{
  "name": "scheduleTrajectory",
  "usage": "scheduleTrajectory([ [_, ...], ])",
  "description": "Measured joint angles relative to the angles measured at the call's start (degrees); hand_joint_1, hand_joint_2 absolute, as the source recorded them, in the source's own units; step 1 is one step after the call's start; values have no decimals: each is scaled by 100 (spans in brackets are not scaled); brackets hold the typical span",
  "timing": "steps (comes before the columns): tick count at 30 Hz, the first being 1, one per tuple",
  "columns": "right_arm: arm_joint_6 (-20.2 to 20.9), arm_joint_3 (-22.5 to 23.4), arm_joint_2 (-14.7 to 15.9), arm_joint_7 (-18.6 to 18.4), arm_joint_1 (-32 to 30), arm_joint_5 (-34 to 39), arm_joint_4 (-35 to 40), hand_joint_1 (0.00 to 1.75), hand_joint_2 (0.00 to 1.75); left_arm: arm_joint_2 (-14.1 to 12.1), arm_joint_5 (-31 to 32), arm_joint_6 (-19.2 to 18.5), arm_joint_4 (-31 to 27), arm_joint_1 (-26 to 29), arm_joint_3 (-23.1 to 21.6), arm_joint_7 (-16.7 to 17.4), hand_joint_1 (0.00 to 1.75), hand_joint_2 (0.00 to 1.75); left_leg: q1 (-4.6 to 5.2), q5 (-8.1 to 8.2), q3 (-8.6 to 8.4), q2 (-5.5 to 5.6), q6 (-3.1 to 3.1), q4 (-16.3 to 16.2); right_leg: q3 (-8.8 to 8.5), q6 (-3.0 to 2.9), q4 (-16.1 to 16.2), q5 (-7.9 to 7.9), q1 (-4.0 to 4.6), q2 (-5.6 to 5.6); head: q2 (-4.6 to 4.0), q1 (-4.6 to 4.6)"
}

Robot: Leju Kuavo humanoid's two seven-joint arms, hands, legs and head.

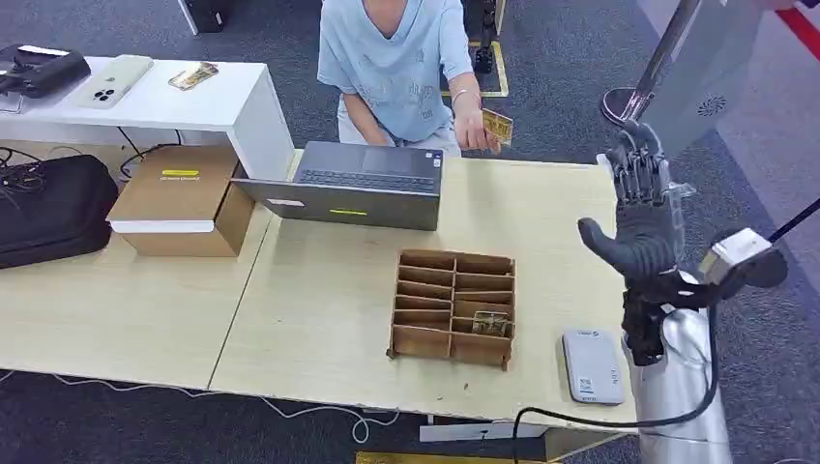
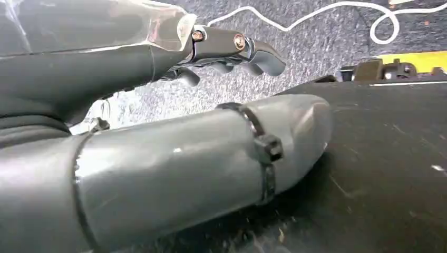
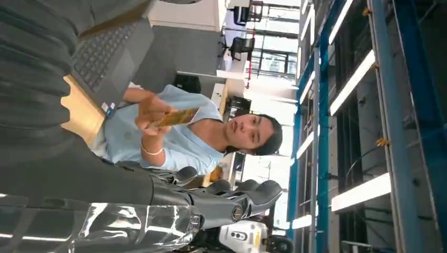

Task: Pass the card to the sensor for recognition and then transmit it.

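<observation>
Open laptop (image 1: 358, 184) at the far edge of the pale worktop (image 1: 319, 280). Cardboard box (image 1: 184, 198) just left of it, black bag (image 1: 48, 208) farther left. Wooden divider tray (image 1: 453, 307) near the front edge. Phone (image 1: 114, 80) on a white side table (image 1: 232, 101) behind.

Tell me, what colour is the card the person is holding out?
Golden yellow card; clearest in the right wrist view.

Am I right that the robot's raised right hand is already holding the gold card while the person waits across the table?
Not quite: the raised right robot hand is open and holds nothing. The head view shows the gold card in the person's hand across the table.
</observation>
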State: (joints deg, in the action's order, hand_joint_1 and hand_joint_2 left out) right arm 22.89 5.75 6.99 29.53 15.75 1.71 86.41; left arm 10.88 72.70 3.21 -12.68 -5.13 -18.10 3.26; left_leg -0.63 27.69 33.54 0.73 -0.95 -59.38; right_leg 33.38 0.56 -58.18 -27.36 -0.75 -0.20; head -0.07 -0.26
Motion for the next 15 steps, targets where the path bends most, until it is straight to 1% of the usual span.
scheduleTrajectory([
  [4, -336, -107, -55, 164, -820, -355, 713, 0, 175, -7, -46, 9, 2, 3, 57, 42, 0, 0, 0, 0, 5, 3, 0, 2, -1, 1, -1, -2, -1, -3, 0, 0],
  [6, -635, -140, -170, 206, -1128, -657, 1023, 0, 175, -7, -79, 31, 2, 6, 105, 87, 0, 0, 1, 1, 5, 1, 0, 2, 0, 1, -1, -2, -1, -1, 0, 2],
  [9, -1381, -247, -369, 223, -1516, -1407, 1404, 0, 175, -13, -116, 44, 2, 15, 149, 94, 0, 0, 0, 0, 3, 1, 0, 2, -1, 2, 0, -4, -1, -4, 0, 0],
  [11, -1947, -365, -522, 95, -1843, -1886, 1697, 0, 175, -17, -107, 48, 2, 33, 184, 94, 0, 0, 0, 1, 5, 4, 0, 3, -2, 1, 0, -5, -1, -8, 0, 0],
  [12, -2135, -429, -597, 33, -1997, -2036, 1799, 0, 175, -20, -90, 50, 2, 39, 190, 96, 0, 0, 1, 1, 5, 2, 0, 5, -2, 1, -1, -5, -1, -7, 0, 2],
  [13, -2272, -492, -663, -35, -2114, -2185, 1888, 0, 175, -22, -83, 50, 2, 38, 190, 96, 0, 0, 1, 1, 4, -2, 0, 5, -1, 1, -1, -5, -1, -3, 0, -2],
  [15, -2412, -632, -761, -223, -2311, -2644, 2037, 0, 175, -17, -66, 48, 0, 34, 190, 120, 0, 0, 1, 1, 1, -6, 0, 5, -1, 0, -1, -5, -1, 2, 0, 0],
])
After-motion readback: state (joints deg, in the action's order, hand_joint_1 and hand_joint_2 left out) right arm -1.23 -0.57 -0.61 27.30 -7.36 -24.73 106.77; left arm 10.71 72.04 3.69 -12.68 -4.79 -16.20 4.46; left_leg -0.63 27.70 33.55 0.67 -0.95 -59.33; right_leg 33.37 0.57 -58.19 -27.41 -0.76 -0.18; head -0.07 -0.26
